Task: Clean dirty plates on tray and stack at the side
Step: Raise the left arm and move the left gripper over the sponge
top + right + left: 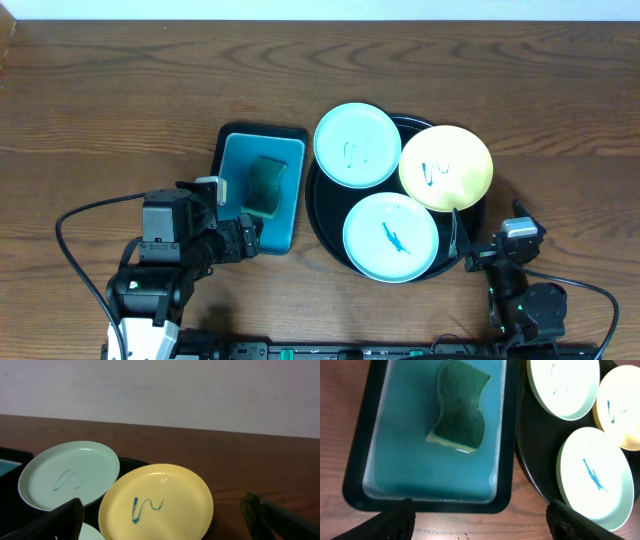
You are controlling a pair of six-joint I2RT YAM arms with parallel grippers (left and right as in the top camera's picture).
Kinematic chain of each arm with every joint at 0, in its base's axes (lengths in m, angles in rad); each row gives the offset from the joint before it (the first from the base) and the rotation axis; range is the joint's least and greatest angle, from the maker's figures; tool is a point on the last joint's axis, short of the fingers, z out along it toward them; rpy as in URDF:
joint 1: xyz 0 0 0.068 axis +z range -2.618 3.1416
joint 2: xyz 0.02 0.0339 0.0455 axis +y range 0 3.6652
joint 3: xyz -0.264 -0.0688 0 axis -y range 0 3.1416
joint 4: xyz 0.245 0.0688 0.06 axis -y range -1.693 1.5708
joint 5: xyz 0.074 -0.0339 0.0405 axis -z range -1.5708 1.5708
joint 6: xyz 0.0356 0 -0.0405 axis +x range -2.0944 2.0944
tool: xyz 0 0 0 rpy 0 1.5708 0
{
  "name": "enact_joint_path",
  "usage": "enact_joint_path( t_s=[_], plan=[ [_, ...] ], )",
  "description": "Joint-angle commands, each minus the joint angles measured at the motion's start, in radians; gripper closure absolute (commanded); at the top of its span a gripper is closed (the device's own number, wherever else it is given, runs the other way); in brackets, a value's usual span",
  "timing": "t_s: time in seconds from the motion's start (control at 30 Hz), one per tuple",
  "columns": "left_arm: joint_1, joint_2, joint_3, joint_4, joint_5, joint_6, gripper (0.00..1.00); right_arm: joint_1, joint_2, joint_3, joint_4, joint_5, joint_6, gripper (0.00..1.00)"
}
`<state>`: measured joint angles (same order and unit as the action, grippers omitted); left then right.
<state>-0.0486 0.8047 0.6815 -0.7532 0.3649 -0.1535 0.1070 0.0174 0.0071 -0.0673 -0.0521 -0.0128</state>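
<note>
Plates: all three sit on the big round black tray (322,228), side by side, none stacked. The far-left one is a pale mint plate (357,146) with a faint scribble. The yellow plate (446,167) is to its right with a teal squiggle, poking out past the tray's rim. The second mint plate (391,237) is nearest the robot and has a dark teal mark.

The left end effector (228,213) hovers at the near end of the rectangular teal tray (240,160), jaws wide and released, gripping nothing. A green sponge (266,186) lies in that tray. The right end effector (488,248) is by the black tray's near-right edge, also spread wide and empty. Everything's on a wooden surface (120,100).
</note>
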Motion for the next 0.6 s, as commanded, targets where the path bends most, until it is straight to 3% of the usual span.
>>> enact_joint_path(
  t_s=[0.0,0.2,0.57],
  plan=[
    [-0.003,0.02,0.029,-0.021,0.009,-0.002,0.15,0.005,0.004,0.001,-0.006,-0.005,0.045,0.01],
    [-0.003,0.095,0.08,-0.098,-0.031,-0.002,0.15,0.005,0.074,0.091,-0.121,-0.004,0.069,0.01],
    [-0.002,0.182,0.241,-0.222,-0.083,-0.001,0.16,0.005,0.472,0.478,-0.447,-0.006,0.106,0.01]
  ],
)
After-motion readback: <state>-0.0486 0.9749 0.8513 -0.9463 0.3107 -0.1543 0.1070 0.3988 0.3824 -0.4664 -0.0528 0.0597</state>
